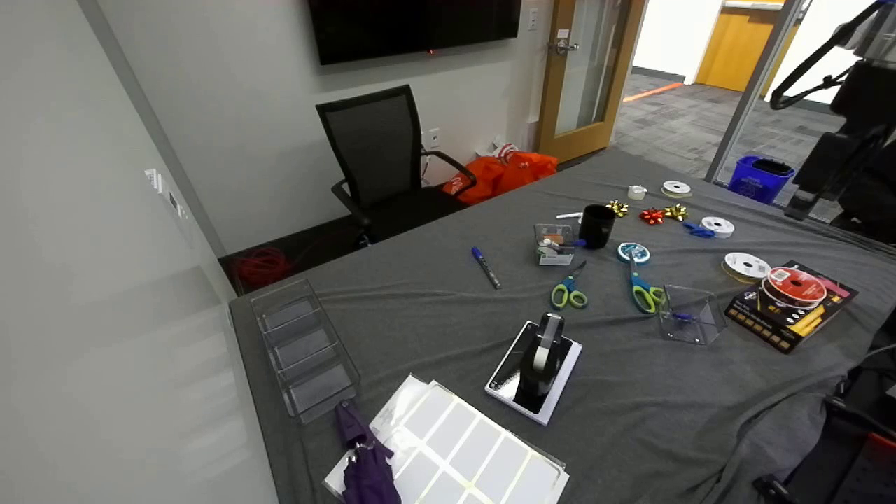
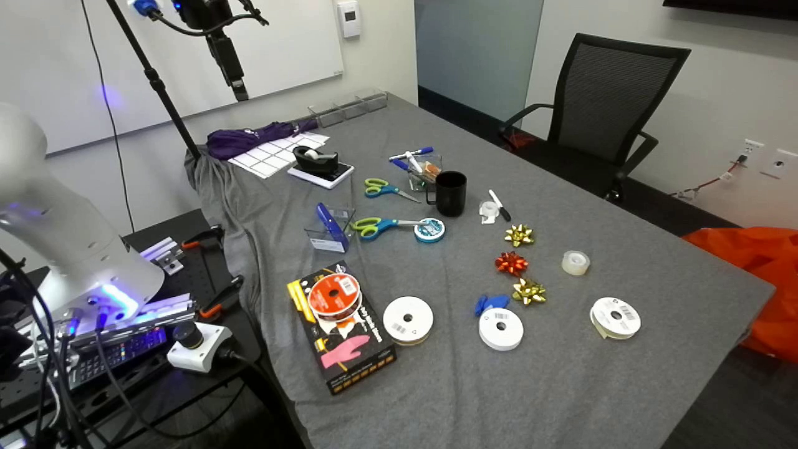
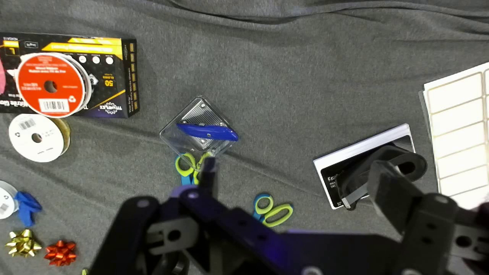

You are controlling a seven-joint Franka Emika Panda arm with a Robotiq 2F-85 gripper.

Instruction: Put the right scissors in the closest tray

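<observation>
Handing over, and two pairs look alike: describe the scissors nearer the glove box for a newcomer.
On the gray-covered table, find the black glove box topped by a red spool. Near it sits a small clear tray, with the scissors beside it. Unlike the other green-handled pair, these have blades reaching over a teal roll.

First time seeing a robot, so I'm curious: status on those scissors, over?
End effector open, holding nothing. Green-handled scissors and second pair both outside the closest clear tray. Blue utility knife inside it, possibly in the way.
</observation>
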